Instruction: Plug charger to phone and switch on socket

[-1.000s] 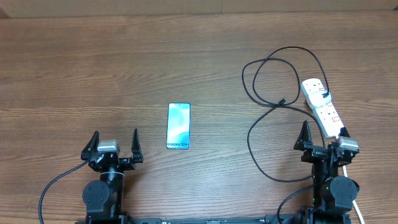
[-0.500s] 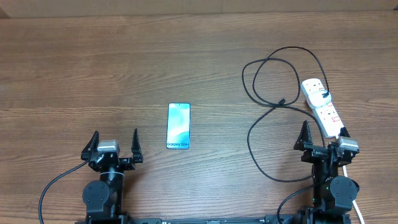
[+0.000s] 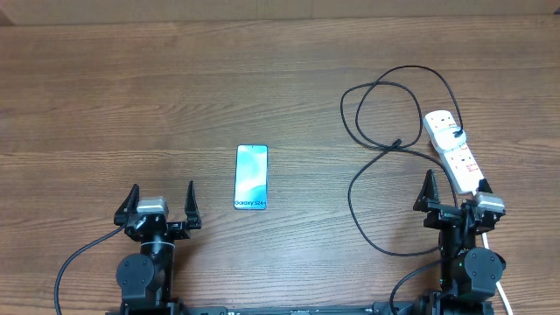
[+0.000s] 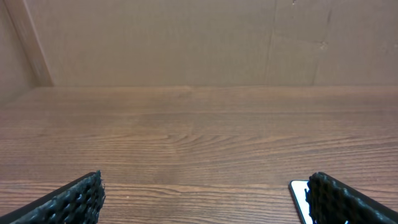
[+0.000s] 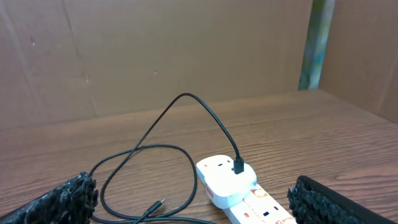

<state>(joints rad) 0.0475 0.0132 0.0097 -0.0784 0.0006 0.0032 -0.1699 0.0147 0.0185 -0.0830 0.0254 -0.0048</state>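
Note:
The phone point(image 3: 251, 178) lies flat, screen up, left of the table's middle; its corner shows beside the right finger in the left wrist view point(image 4: 298, 194). The white power strip, the socket point(image 3: 455, 153), lies at the right. A white adapter point(image 5: 227, 180) sits in its far end with the black charger cable point(image 3: 349, 197) plugged into it. The cable loops over the table, and its loose connector tip point(image 3: 398, 143) lies left of the strip and also shows in the right wrist view point(image 5: 159, 205). My left gripper point(image 3: 159, 206) is open and empty, near and to the left of the phone. My right gripper point(image 3: 455, 197) is open and empty, just in front of the strip.
A brown cardboard wall point(image 4: 199, 43) runs along the table's far edge. The strip's white cord point(image 3: 500, 282) runs to the near edge past my right arm. The cable's loops cover the wood between the phone and the strip.

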